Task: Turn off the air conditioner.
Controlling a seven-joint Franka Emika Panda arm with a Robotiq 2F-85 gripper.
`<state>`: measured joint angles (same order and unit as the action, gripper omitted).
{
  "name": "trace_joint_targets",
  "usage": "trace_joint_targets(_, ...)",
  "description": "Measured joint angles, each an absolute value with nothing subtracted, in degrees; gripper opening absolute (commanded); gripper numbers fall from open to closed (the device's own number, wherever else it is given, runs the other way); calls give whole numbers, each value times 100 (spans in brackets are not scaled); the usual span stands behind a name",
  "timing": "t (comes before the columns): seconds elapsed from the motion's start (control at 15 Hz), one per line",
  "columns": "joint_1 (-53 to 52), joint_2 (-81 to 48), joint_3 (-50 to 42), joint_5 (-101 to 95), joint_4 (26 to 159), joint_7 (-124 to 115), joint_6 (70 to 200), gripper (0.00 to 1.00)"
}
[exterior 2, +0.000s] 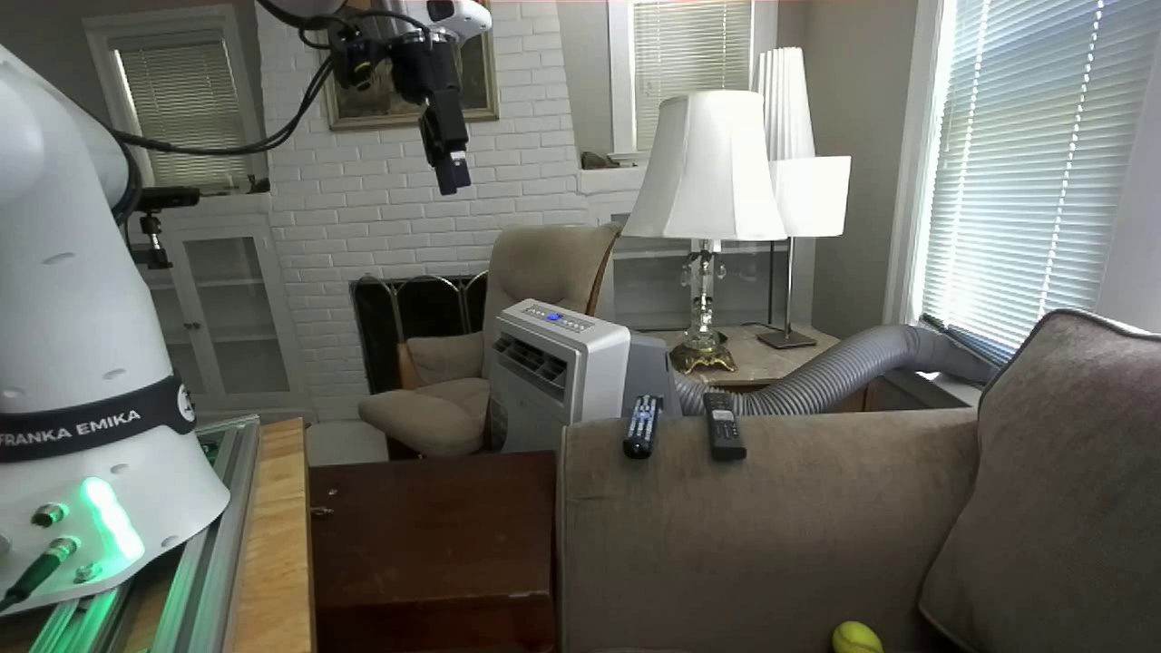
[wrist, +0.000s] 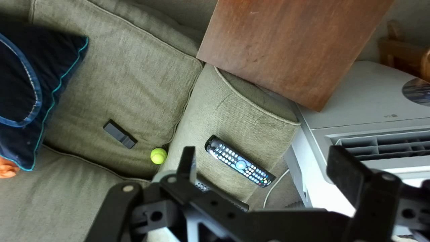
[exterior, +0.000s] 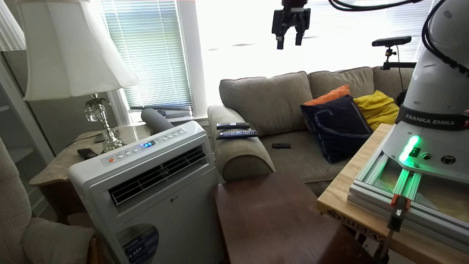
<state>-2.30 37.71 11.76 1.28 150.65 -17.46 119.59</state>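
The air conditioner is a large white LG unit with a louvred vent on its front. Its top control panel has several buttons, an orange-lit one at the near end, and a lit blue display. The unit also stands beyond the sofa arm in an exterior view, blue display lit. In the wrist view, part of its front and side shows at the right; its top panel is hidden or out of view. My gripper is open and empty, high above the sofa, apart from the unit.
Two black remotes lie on the sofa arm beside the unit. A brown wooden table stands before it. A lamp stands behind it, and a grey hose runs to the window. A tennis ball lies on the sofa.
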Motion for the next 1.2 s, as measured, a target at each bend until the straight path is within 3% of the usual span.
trace_joint_targets(0.4, -258, 3582, 1175, 133, 15062, -1754, 12346, 100)
trace_joint_targets(1.2, -1324, 1090, 1259, 781, 14194, -1384, 15554, 100)
